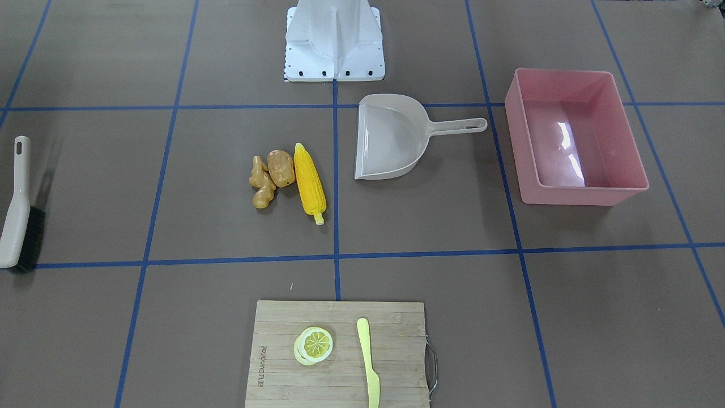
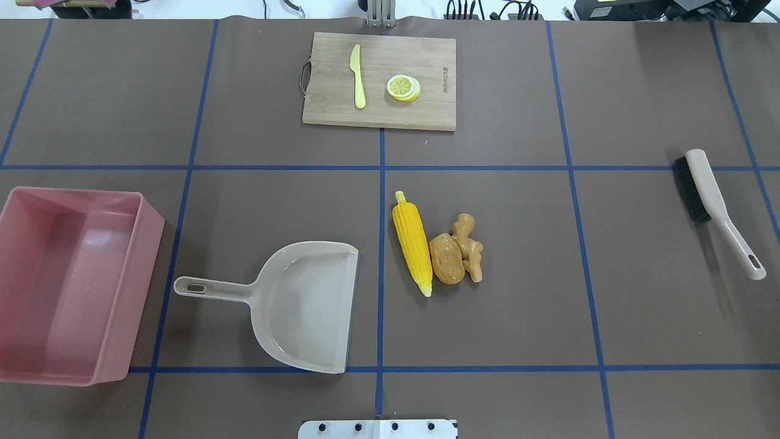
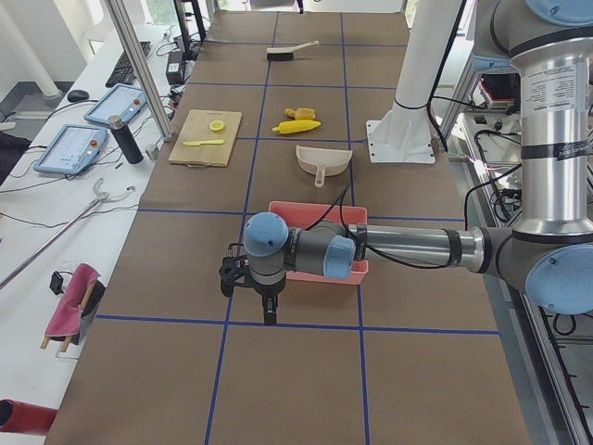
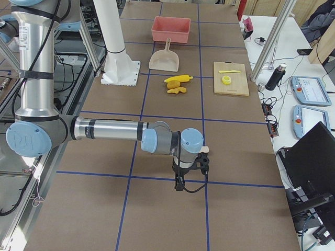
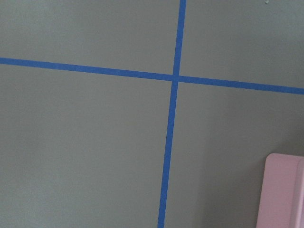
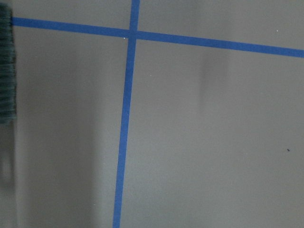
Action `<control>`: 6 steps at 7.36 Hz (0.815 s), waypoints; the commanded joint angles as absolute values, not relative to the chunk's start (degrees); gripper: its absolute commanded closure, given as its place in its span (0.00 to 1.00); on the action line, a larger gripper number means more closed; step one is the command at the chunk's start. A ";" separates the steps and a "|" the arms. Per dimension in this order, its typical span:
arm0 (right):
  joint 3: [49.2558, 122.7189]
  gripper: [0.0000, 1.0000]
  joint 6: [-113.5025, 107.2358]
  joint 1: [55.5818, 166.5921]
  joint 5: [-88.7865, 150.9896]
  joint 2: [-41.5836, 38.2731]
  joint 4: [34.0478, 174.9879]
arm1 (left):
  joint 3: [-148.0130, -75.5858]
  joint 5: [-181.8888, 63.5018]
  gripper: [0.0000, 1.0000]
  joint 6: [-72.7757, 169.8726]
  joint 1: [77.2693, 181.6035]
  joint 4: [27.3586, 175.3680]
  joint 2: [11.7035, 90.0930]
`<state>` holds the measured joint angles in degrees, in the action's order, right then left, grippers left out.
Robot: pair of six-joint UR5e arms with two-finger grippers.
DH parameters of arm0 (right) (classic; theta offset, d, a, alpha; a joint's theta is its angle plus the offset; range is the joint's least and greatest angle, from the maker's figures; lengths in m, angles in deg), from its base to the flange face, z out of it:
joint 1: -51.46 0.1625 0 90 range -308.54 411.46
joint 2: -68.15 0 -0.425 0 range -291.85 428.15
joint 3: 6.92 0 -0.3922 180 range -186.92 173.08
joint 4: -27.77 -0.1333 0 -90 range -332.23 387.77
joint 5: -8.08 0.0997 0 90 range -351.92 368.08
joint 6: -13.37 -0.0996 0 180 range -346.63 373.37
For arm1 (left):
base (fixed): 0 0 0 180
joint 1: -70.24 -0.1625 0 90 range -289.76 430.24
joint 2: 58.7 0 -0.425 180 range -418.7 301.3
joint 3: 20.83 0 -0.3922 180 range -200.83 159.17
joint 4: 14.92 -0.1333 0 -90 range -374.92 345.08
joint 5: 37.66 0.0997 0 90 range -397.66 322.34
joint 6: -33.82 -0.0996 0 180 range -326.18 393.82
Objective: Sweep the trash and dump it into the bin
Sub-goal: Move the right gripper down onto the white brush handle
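Note:
The trash lies together near the table's middle: a yellow corn cob [image 2: 412,241], a brown potato [image 2: 446,260] and a knobbly ginger root [image 2: 469,247]. The empty pink bin [image 2: 146,286] stands at the table's left end. Neither gripper shows in the overhead or front views. The left gripper [image 3: 269,311] hangs over bare table just beyond the bin; its wrist view shows the bin's corner [image 5: 285,190]. The right gripper [image 4: 179,184] hangs over the table's far right end, beside the brush. Both are open.
A beige dustpan [image 2: 304,305] lies between bin and trash, mouth toward the corn. A beige brush [image 2: 713,201] lies at the right end; its bristles [image 6: 5,66] show in the right wrist view. A cutting board [image 2: 426,110] holds a lemon slice [image 2: 403,87] and a knife [image 2: 358,76].

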<state>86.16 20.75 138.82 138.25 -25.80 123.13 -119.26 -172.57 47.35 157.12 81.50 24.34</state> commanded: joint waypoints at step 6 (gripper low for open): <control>87.74 0.00 22.68 139.34 138.33 -26.07 123.04 | -118.92 -172.66 0.01 47.44 156.99 81.41 25.41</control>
<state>86.92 22.46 139.12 138.25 -26.09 122.98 -119.09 -172.66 47.44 157.05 81.43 24.74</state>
